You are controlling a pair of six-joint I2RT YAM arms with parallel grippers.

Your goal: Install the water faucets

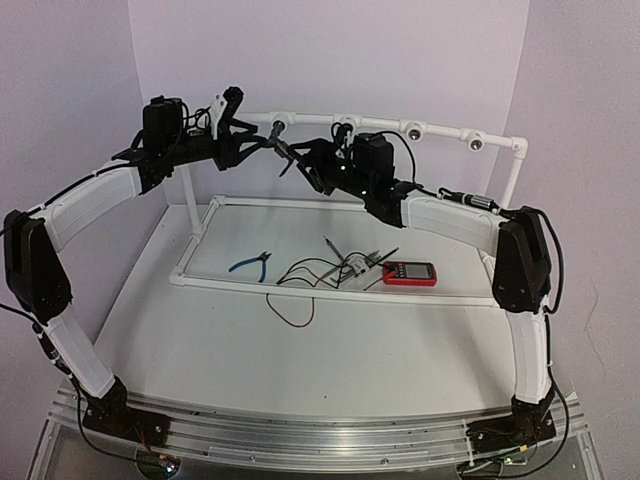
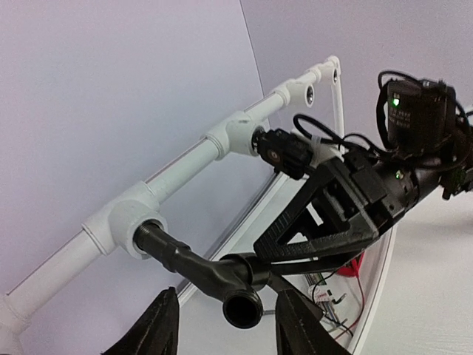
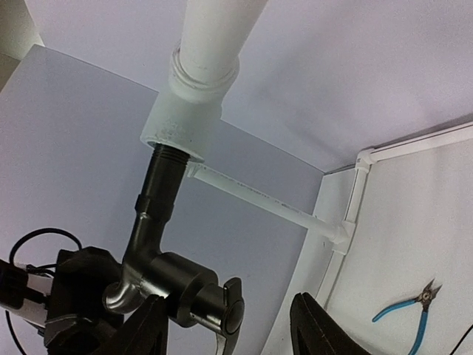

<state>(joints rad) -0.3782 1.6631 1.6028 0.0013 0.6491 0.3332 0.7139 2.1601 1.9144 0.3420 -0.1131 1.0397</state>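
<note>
1. Left gripper [image 2: 226, 297] holds its fingers spread, one on each side of the water faucet [image 2: 214, 272]; we see a gap on both sides of the spout.
2. Right gripper [image 3: 225, 299] is spread too, with the lever handle between its fingers. We cannot tell if one finger touches the body.
3. The faucet's threaded end sits in the first tee socket [image 2: 129, 222] of the white pipe frame [image 1: 514, 178].
4. Both grippers crowd around this one faucet.
5. Down on the table [image 1: 300, 360] we see blue-handled pliers [image 1: 250, 264], loose wires [image 1: 320, 270] and a red meter [image 1: 408, 272].
</note>
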